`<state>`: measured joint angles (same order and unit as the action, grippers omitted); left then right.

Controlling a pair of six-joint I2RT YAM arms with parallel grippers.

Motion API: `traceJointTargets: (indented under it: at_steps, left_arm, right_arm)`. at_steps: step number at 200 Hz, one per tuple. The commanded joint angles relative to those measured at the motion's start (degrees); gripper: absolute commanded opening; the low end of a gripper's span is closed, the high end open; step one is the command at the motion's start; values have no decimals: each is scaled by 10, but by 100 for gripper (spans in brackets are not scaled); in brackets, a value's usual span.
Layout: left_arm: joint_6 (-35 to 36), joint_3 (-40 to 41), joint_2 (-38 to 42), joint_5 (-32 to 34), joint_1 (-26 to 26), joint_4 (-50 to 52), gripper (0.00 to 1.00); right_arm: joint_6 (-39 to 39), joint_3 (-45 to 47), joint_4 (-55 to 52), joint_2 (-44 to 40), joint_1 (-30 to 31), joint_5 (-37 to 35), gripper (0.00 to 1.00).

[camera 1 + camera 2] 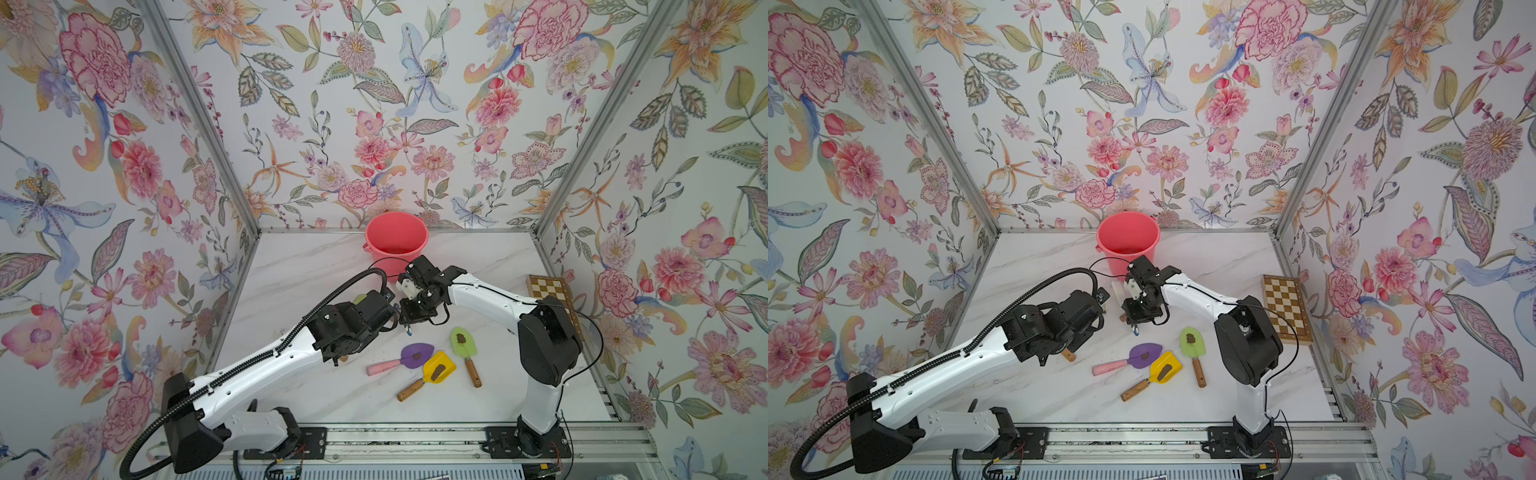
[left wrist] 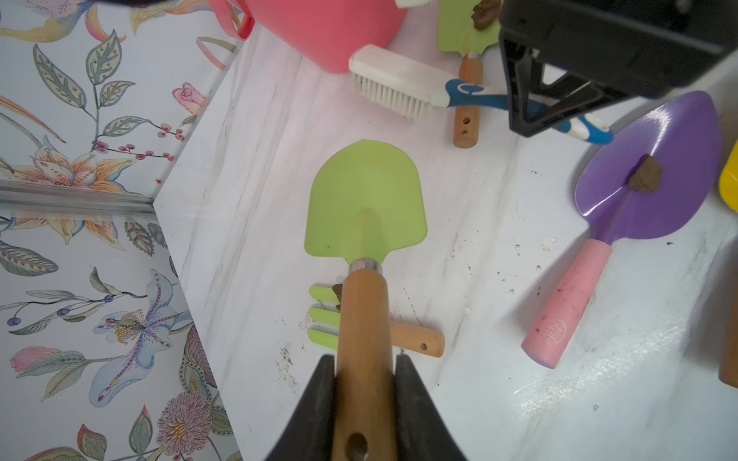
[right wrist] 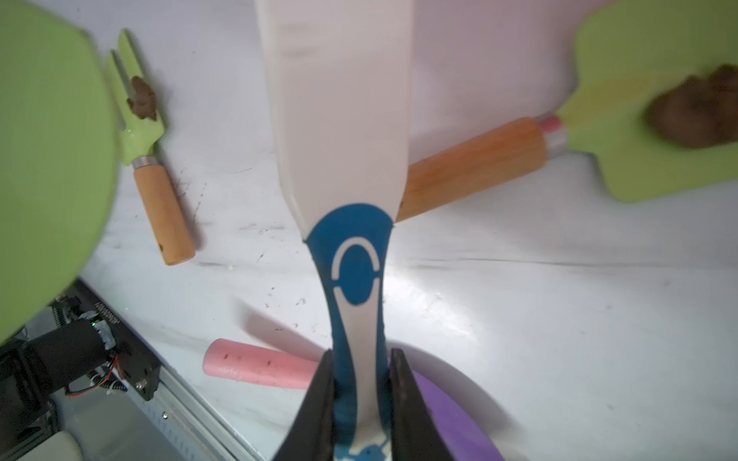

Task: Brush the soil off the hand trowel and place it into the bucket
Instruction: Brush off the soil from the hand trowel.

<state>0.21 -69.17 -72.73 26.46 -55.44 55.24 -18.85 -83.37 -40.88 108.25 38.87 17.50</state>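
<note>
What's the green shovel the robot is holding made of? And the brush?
Green shovel: blade looks like painted metal or plastic, smooth and matte; hard to tell which. Its handle looks wooden: orange-brown, grainy, with a drilled hole. Brush: smooth white plastic back, pale bristles, blue grip that may be rubbery.

You have the bucket [image 1: 1119, 270] upright at upper centre, against the back wall. At lower centre-right, three tools lie flat on the table [image 1: 1059, 395]: purple trowel [image 1: 1138, 358], yellow trowel [image 1: 1173, 365], green trowel [image 1: 1192, 347]. Each blade carries a soil lump [image 1: 1145, 356]. A chessboard [image 1: 1287, 309] lies at right.
</note>
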Motion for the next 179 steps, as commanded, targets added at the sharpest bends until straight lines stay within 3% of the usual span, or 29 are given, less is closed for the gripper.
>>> traceJointTargets:
  at_steps: [1,50,98,144,179]
  left_arm:
    - [4,-20,10,30,-7,0,9]
    - [17,-23,-5,42,-7,-9,9]
    - [20,-32,-6,45,-7,-16,9]
    - [10,-30,10,53,-8,-11,9]
    - [-2,-44,26,67,-7,15,8]
  right_arm:
    - [15,-16,-6,-46,-2,-5,0]
    - [4,-10,-5,-115,53,51,0]
    - [-13,-50,3,-67,92,69,0]
    - [-2,-36,3,-26,73,58,0]
    - [4,-42,4,3,17,18,0]
